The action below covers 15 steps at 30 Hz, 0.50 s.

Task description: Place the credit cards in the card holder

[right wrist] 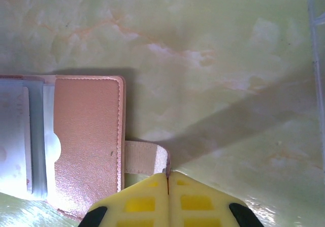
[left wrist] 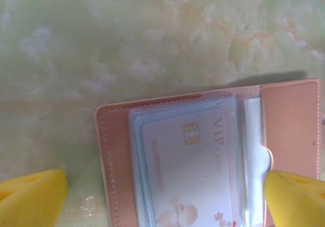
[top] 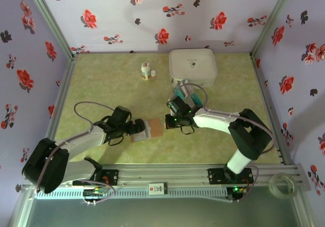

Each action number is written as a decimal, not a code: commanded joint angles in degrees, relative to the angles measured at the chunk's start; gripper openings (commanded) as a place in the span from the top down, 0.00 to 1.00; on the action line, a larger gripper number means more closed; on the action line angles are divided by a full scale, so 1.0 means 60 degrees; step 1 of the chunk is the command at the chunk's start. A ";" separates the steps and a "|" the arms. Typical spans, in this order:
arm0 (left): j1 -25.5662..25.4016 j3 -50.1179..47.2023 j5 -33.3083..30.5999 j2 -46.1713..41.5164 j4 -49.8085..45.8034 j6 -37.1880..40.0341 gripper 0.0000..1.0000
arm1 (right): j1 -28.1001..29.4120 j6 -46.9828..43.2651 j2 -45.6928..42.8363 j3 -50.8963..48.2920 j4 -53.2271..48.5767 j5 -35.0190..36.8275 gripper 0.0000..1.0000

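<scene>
The tan-pink leather-like card holder (left wrist: 114,161) lies open on the green marbled surface (left wrist: 152,34), a white VIP card (left wrist: 193,166) sleeved inside. My left claw (left wrist: 167,191) is spread astride it; my right claw (right wrist: 167,179) is pressed together against its beige elastic strap (right wrist: 144,158).

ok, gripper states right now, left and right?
Left gripper: open, astride the card holder.
Right gripper: shut on the card holder's strap.

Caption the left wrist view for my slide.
Open card holder with a VIP card sleeved inside, framed by yellow fingers of the left gripper.
</scene>
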 commanded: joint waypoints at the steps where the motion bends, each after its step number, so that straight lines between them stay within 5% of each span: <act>1: -0.0110 0.0019 0.0190 0.0299 0.0536 -0.0059 0.00 | 0.0130 0.0409 -0.0134 -0.0184 0.0396 -0.0218 1.00; 15: -0.0249 0.0451 0.0261 0.0848 0.0862 -0.0006 0.00 | 0.0189 0.0473 0.0131 -0.0082 0.0623 -0.0305 1.00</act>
